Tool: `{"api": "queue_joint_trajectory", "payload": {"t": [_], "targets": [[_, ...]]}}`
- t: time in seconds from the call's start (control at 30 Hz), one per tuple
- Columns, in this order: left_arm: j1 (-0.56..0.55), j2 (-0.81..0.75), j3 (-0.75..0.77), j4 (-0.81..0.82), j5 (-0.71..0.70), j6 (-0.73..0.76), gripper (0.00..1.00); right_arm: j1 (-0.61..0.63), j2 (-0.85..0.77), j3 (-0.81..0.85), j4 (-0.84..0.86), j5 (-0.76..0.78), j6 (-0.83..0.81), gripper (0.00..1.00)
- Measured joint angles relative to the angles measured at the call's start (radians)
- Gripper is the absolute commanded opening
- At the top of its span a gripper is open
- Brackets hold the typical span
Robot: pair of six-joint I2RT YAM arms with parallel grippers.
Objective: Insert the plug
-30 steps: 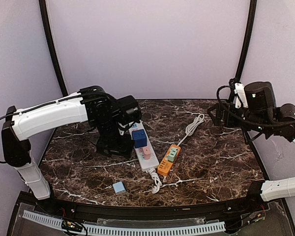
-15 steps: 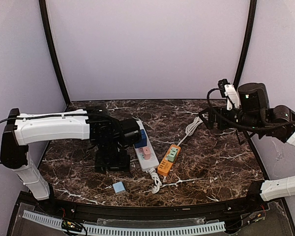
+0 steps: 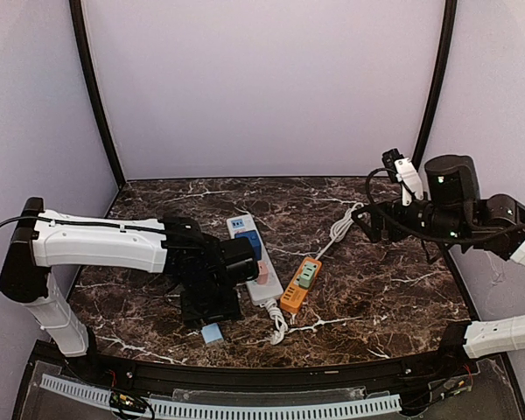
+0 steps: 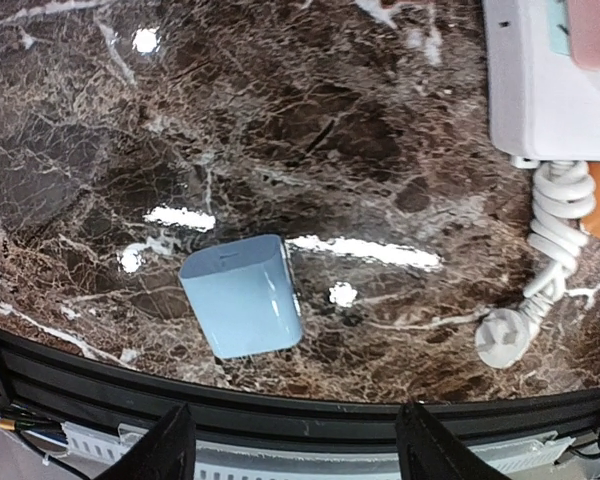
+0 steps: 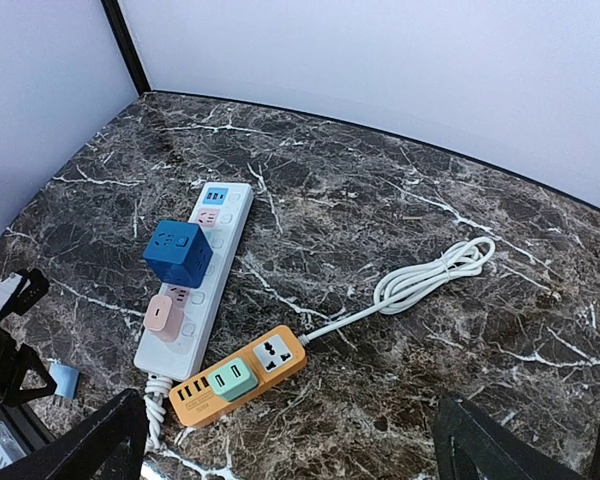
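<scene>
A light blue plug (image 3: pixel 212 333) lies loose on the marble near the table's front edge. In the left wrist view it (image 4: pixel 242 309) lies just ahead of my left gripper (image 4: pixel 302 450), slightly left of centre. That gripper is open and empty. In the top view the left gripper (image 3: pixel 212 308) hovers right behind the plug. A white power strip (image 3: pixel 255 267) holds a dark blue cube adapter (image 5: pixel 178 253) and a pink plug (image 5: pixel 163 312). An orange power strip (image 3: pixel 296 290) carries a green adapter (image 5: pixel 232 380). My right gripper (image 3: pixel 372 223) is open, empty and raised at the right.
The orange strip's white cable (image 5: pixel 430 275) lies coiled toward the back right. The white strip's bundled cable and plug (image 4: pixel 555 230) lie by its near end. The black front rail (image 4: pixel 280 390) runs just in front of the light blue plug.
My left arm has swung from beside the white strip down toward the front edge, over the light blue plug. My right arm has shifted slightly left and lower.
</scene>
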Motion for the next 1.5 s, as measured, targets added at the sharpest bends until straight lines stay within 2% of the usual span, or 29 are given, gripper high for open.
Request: {"api": "queue_joint_trajectory", "payload": {"t": [0.17,0.4,0.83,1.5], "targets": [[-0.011,0.000,-0.109,0.075,-0.005,-0.093,0.68,0.000,-0.034,-0.006,0.000,-0.010,-0.027,0.99],[-0.012,0.000,-0.151,0.142,-0.004,-0.159,0.68,0.000,-0.061,-0.009,0.000,-0.006,-0.043,0.99],[-0.012,0.003,-0.267,0.259,0.006,-0.204,0.59,0.000,-0.063,-0.016,-0.003,-0.004,-0.034,0.99],[-0.025,0.042,-0.262,0.286,0.004,-0.183,0.49,0.000,-0.068,-0.016,-0.012,-0.002,-0.021,0.99]]}}
